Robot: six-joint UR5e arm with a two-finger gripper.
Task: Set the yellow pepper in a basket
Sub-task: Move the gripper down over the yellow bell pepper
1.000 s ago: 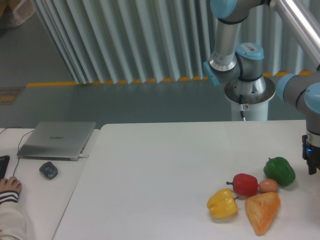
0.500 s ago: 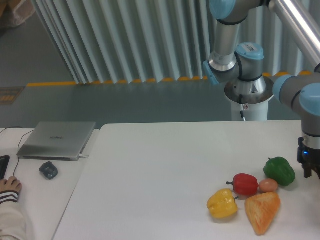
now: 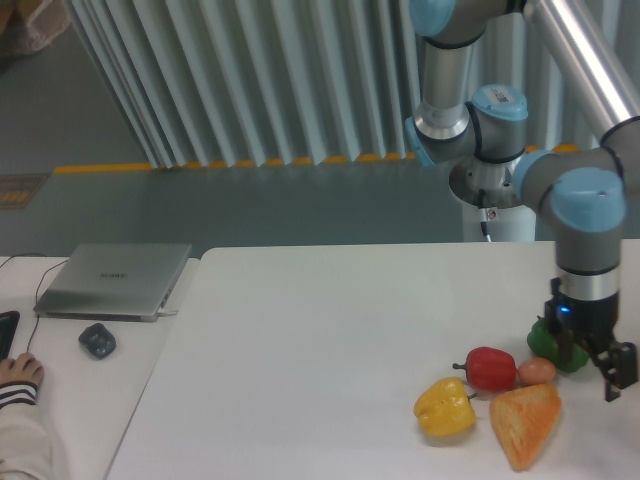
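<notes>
The yellow pepper (image 3: 445, 407) lies on the white table (image 3: 330, 340) near its front edge, at the left end of a group of toy foods. My gripper (image 3: 588, 375) hangs at the right of the group, in front of the green pepper (image 3: 545, 340), well to the right of the yellow pepper. Its two dark fingers (image 3: 612, 378) stand apart with nothing between them. No basket is in view.
A red pepper (image 3: 490, 368), a small brown egg (image 3: 537, 371) and an orange wedge (image 3: 525, 422) lie between the yellow pepper and my gripper. A closed laptop (image 3: 115, 278), a mouse (image 3: 97, 341) and a person's hand (image 3: 18, 372) are at the far left.
My arm has swung in from the right edge to the left and lower, so the gripper now stands in front of the green pepper. The foods have not moved.
</notes>
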